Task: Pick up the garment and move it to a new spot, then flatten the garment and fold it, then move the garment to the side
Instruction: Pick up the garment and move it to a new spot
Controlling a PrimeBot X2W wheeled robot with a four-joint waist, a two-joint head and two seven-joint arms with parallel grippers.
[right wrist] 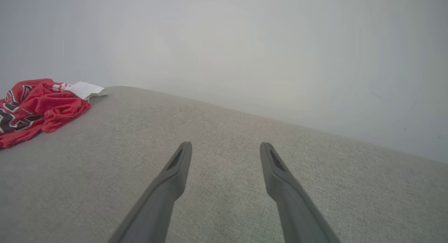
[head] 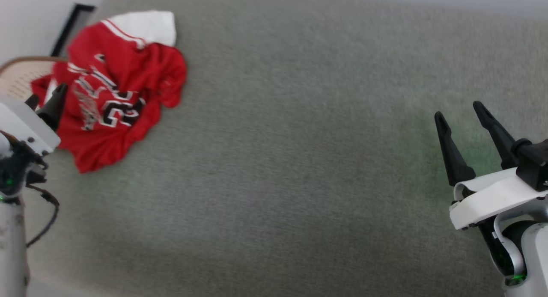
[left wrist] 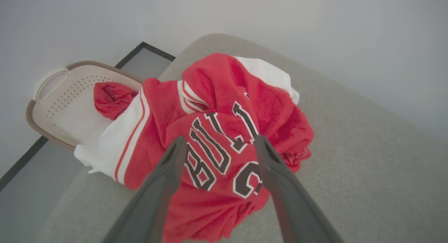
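Your left gripper (left wrist: 220, 139) hung close over the jersey (left wrist: 217, 96), jaws spread wide and holding nothing, its fingers framing the black lettering; you could not tell from these views whether the tips touched the cloth. Your right gripper (head: 458, 111) stood well apart, equally spread and empty, above bare cushion (head: 299, 160). The jersey lay crumpled in a heap at the cushion's far left corner, lettering up. That is where I judged your trouble would come from. A pinch on the lettering might have caught only the top layer, or several folds at once, so the cloth would have risen as a lump and been harder to spread flat. One white sleeve (left wrist: 105, 145) and a red fold draped over the edge into the basket (left wrist: 52, 82) just beside the corner, so a quick lift could have snagged the rim, tugged the basket, or let the loose end slide toward the floor (left wrist: 21, 208). The head view was blurred, which made height hard to read. Beyond the heap, the grey-green woven cushion ran wide and bare, and a plain pale wall (right wrist: 245, 43) with a dark strip (head: 72, 27) at its foot closed the room.
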